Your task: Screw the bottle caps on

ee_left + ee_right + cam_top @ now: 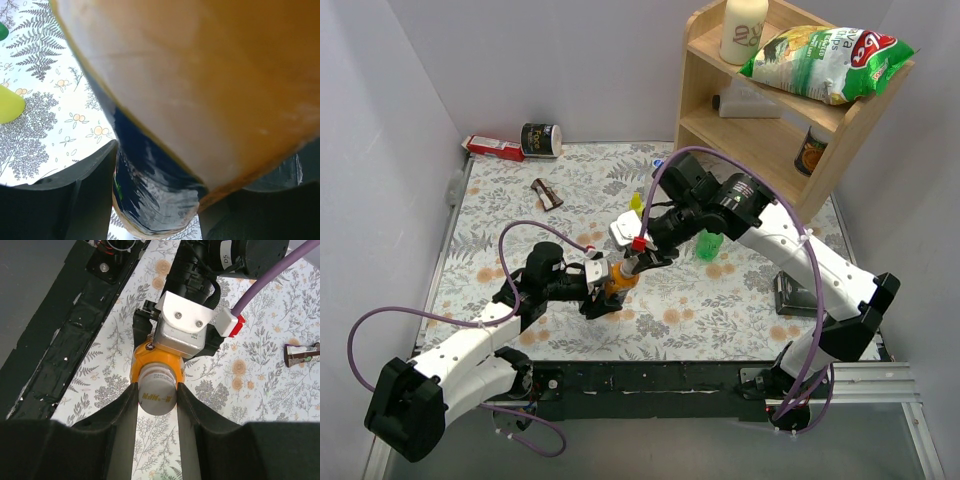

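The orange bottle [619,281] is up above the middle of the table, held round its body by my left gripper [603,292]. In the left wrist view the bottle [200,75] fills the frame between the dark fingers [85,195], with the gripper [157,205] shut on it. My right gripper [156,396] is shut on the white cap [157,384], which sits on the neck of the orange bottle [150,360]. In the top view the right gripper [638,262] is directly over the bottle's top. The green bottle [708,245] stands behind, to the right. The other caps are not visible.
A wooden shelf [850,125] at the back right holds a cream jar [743,30], a chip bag [825,52] and a can [812,150]. A yellow bottle [636,203] stands behind the grippers. A red box [492,147], a dark tin [541,140] and a small brown item [547,193] lie at the back left.
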Robot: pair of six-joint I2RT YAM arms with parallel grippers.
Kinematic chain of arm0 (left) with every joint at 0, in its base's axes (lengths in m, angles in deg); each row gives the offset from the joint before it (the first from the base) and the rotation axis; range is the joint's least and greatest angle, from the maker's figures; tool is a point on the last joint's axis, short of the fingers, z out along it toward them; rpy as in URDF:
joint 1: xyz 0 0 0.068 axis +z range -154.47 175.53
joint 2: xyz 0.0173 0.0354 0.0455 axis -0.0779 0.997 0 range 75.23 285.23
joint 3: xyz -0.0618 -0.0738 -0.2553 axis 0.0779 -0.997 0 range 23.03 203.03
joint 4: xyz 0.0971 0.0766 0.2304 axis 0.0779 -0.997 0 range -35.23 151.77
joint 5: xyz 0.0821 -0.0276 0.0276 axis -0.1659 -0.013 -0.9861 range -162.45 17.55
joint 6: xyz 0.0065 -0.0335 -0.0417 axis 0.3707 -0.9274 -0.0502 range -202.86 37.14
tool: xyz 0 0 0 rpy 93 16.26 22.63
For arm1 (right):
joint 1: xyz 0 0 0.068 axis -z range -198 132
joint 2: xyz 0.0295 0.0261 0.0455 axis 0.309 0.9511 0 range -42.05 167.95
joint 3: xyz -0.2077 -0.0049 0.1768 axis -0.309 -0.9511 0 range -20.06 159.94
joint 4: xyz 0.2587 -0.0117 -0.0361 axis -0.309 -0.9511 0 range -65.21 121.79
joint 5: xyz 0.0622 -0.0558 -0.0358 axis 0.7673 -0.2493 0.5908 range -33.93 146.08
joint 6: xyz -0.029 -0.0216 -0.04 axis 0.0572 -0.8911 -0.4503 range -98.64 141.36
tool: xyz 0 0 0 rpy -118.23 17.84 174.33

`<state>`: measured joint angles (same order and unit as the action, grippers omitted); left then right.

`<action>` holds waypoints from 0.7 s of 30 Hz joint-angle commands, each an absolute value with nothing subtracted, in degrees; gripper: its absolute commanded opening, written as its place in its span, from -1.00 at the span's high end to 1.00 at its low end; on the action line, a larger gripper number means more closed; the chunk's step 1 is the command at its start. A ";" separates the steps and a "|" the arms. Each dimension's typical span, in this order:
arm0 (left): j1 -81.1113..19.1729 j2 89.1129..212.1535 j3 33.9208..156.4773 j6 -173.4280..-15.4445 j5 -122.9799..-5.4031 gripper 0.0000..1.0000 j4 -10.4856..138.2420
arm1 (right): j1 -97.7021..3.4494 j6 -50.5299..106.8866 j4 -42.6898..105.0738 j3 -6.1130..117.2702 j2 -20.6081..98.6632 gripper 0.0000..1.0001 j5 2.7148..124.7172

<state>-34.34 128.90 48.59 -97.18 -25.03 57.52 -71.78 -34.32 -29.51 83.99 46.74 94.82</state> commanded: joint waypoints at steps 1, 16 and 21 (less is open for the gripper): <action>-34.62 126.91 50.63 -93.50 -22.62 1.00 58.96 | -72.40 -35.06 -29.55 85.59 48.30 0.41 91.41; -34.53 125.41 48.52 -103.50 -30.35 1.00 70.10 | -74.07 -31.13 -31.77 86.99 52.86 0.47 86.05; -34.53 124.89 46.50 -109.30 -37.89 1.00 75.65 | -73.72 -11.63 -33.13 94.95 59.88 0.48 82.18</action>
